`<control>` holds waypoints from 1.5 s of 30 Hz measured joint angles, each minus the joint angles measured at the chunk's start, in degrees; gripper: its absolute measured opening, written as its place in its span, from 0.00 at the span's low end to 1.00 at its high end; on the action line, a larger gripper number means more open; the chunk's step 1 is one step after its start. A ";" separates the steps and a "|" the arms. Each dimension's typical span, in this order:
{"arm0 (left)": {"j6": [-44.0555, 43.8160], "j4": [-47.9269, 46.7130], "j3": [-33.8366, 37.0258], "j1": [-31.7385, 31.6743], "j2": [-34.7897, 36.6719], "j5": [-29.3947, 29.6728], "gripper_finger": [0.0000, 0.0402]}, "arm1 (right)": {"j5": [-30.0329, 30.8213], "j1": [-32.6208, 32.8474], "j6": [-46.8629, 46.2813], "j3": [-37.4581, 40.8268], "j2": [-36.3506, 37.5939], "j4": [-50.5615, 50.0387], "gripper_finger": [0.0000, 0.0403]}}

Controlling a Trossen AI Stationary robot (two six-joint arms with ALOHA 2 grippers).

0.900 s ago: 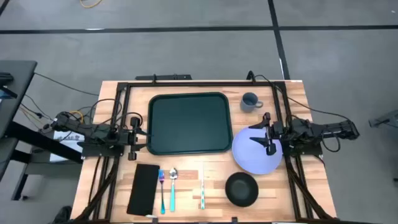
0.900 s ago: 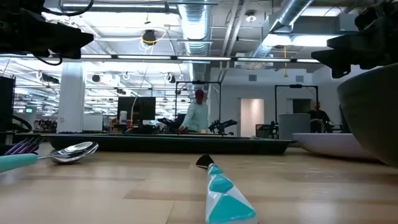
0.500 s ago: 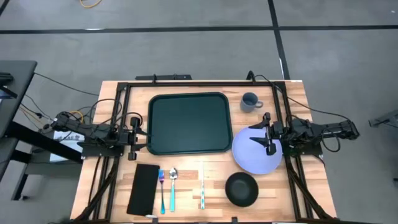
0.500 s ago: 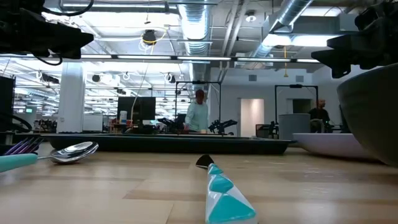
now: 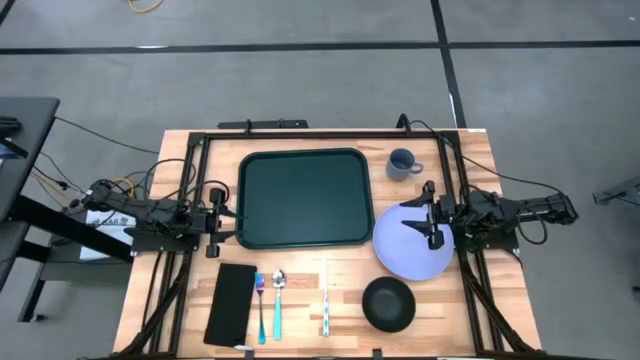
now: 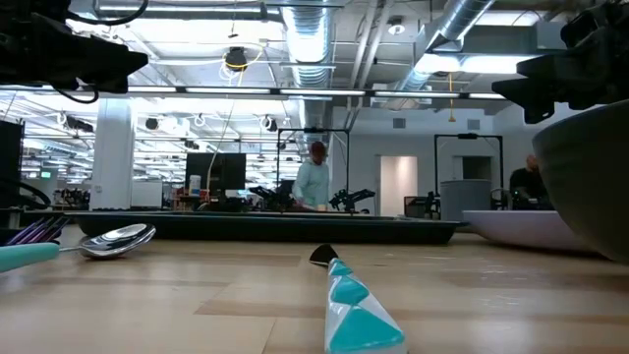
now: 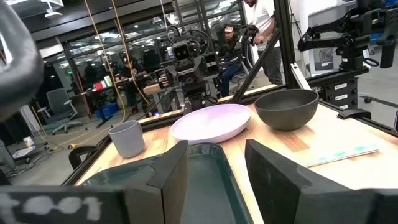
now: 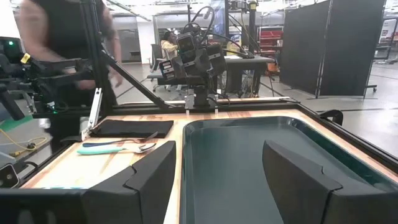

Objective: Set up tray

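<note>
The tray is lying empty between the two grippers. The left gripper is waiting just beside one short edge of the tray, with its fingers spread apart. The right gripper is hovering over the lilac plate, just beside the opposite edge, fingers also spread. A grey cup and a dark bowl are standing near the right gripper.

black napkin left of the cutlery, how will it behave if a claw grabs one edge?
The napkin lies flat and thin, probably cloth or paper, so it would likely droop and fold rather than lift stiffly. It looks light; pushing could bunch it or slide it toward the fork close beside it.
</note>
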State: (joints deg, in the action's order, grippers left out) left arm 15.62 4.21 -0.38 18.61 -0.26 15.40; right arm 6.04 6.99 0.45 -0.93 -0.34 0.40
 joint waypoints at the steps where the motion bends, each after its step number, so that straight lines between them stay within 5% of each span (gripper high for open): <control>1: -0.08 0.00 -0.01 -0.01 -0.01 0.00 0.37 | -0.01 0.02 0.00 0.00 0.00 0.00 0.57; 26: -1.44 0.00 0.00 -0.01 -0.01 0.00 0.37 | 0.01 0.00 0.00 0.00 0.00 0.00 0.57; 38: -46.52 0.59 0.02 0.00 0.01 0.35 0.37 | -0.02 -0.01 0.00 0.00 -0.02 0.00 0.57; 45: -50.22 0.15 0.02 -0.01 -0.02 0.42 0.37 | 0.01 0.02 0.00 0.00 -0.02 0.00 0.57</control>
State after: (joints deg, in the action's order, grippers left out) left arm -34.60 4.36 -0.36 18.60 -0.27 15.82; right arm 6.04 7.01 0.45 -0.93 -0.36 0.40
